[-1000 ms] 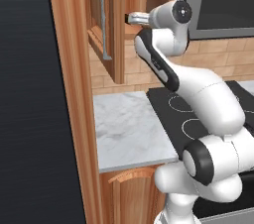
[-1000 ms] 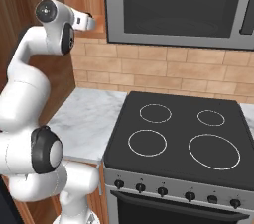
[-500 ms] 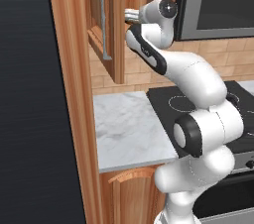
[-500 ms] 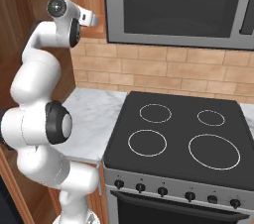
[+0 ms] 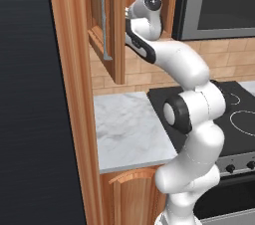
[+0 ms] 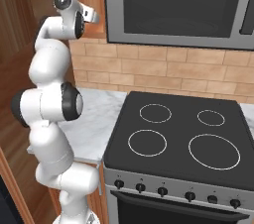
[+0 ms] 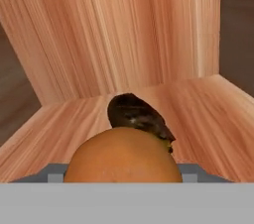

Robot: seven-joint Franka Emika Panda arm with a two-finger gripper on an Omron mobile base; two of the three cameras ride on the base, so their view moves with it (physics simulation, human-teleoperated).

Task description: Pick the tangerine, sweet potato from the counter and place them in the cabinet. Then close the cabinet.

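Orange tangerine (image 7: 123, 156) sits clamped in the part-open gripper (image 7: 123, 171) just above the cabinet (image 7: 208, 104) shelf, with the sweet potato (image 7: 136, 114) just behind it. Risk: on release, the round fruit may roll toward the open front edge.

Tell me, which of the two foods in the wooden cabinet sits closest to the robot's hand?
The smooth round orange tangerine, right at the gripper. The dark brown lumpy sweet potato lies behind it, deeper on the wooden cabinet shelf.
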